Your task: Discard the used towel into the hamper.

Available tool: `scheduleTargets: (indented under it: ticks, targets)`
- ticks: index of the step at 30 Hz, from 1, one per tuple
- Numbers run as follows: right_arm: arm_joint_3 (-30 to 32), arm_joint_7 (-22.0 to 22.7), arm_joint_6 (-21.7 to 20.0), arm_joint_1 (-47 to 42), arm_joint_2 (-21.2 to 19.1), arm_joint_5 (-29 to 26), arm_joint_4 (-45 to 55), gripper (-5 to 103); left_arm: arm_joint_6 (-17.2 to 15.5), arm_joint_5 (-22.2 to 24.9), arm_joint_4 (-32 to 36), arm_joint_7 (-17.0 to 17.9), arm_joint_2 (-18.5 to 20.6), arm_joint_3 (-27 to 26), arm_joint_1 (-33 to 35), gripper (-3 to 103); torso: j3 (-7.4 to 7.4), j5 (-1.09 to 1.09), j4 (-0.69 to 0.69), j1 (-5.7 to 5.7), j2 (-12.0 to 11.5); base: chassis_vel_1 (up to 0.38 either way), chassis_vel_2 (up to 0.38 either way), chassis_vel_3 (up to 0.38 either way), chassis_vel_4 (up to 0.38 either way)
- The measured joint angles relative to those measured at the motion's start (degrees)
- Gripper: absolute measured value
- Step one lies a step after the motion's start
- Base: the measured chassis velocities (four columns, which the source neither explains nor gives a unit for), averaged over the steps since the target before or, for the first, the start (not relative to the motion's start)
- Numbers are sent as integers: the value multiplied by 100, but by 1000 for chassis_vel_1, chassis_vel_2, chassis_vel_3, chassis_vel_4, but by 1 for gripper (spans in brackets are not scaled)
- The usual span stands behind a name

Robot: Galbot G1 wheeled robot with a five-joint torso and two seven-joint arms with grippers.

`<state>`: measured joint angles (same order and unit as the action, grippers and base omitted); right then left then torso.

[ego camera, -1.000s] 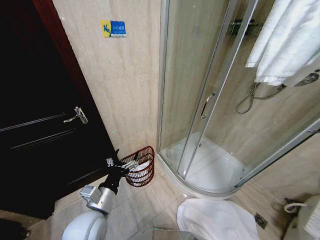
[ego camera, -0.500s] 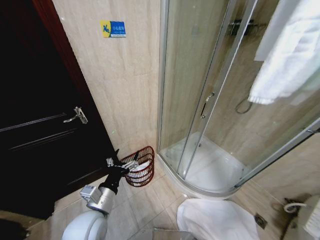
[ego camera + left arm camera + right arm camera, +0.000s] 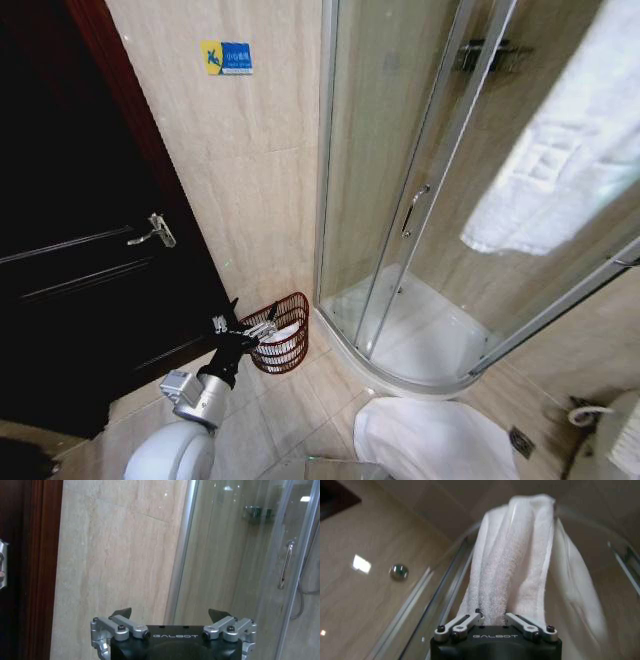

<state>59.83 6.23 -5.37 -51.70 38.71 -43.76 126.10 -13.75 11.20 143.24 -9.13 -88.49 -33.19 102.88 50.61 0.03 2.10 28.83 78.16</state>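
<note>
Head view: towel [image 3: 565, 165] hanging at upper right in front of the shower enclosure [image 3: 400, 200], long axis running diagonally from the top right corner down toward the left, lower hem lowest.
Right wrist view: right tool [image 3: 492, 619] pressed together on the towel [image 3: 512, 566] — cloth pinched between both fingers, the folded length streaming straight away from the tool, far end bunched and rounded.
Hamper [image 3: 283, 333]: on the floor in the corner between the tiled wall and the shower base, upright, open mouth up, something white inside; well below and to the left of the towel.
Left tool [image 3: 248, 328]: low at the hamper's near rim in the head view, arm reaching up from the bottom left.
Left wrist view: left tool [image 3: 170, 614] spread wide, nothing between the fingertips, aimed at the wall [image 3: 115, 555] and the glass door handle [image 3: 285, 564].
Differences between views: grip on the cloth plain from the right wrist — from the head, just the hanging cloth and the hamper's place.
Door [image 3: 80, 220]: dark, shut, at left.
Floor: white mat [image 3: 430, 440] in front of the shower.
</note>
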Motion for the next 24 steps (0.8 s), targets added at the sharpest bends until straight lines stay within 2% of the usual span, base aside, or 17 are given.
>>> scheduleTargets:
  ticks: [2,6,7,8,10,13,14,15,18,19,22,23,24]
  targets:
    - [129,-19,33,-229,112,23,100,8,0,0,1,0,-1,0,0,100,0,0,0,0,0,0,0,0,0]
    - [506,-171,288,-955,676,304,452,8,0,0,0,0,-1,0,0,100,0,-6,0,0,0,0,0,0,0]
    - [572,-213,395,-1191,939,441,568,8,0,0,0,0,-1,-1,0,100,0,-3,0,0,0,0,0,0,0]
    - [572,-213,395,-1191,939,441,568,8,0,0,0,0,-1,-1,0,100,0,-3,0,0,0,0,0,0,0]
    - [605,-226,486,-1464,1292,550,741,8,0,0,0,-1,0,1,0,100,0,-1,1,0,-1,0,0,0,0]
    - [570,-231,660,-1819,1807,788,1002,8,0,0,0,0,0,0,0,100,0,-6,1,0,0,0,0,0,0]
    - [570,-231,660,-1819,1807,788,1002,8,0,0,0,0,0,0,0,100,0,-6,1,0,0,0,0,0,0]
    - [529,-256,741,-1960,2001,874,1076,8,0,0,0,0,0,0,0,100,0,-4,1,0,0,0,0,0,0]
    - [473,-537,1001,-2339,2448,1078,1194,8,0,0,0,0,-1,0,0,100,0,-5,0,0,0,0,0,0,0]
    - [473,-537,1001,-2339,2448,1078,1194,8,0,0,0,0,-1,0,0,100,0,-5,0,0,0,0,0,0,0]
    - [288,-688,1254,-2744,2950,1410,1304,8,0,0,0,0,0,0,0,100,0,-4,0,0,0,0,0,0,0]
    - [288,-688,1254,-2744,2950,1410,1304,8,0,0,0,0,0,0,0,100,0,-4,0,0,0,0,0,0,0]
    - [212,-719,1344,-2844,3116,1508,1326,8,0,0,0,0,1,0,0,100,0,-4,0,0,0,0,0,0,0]
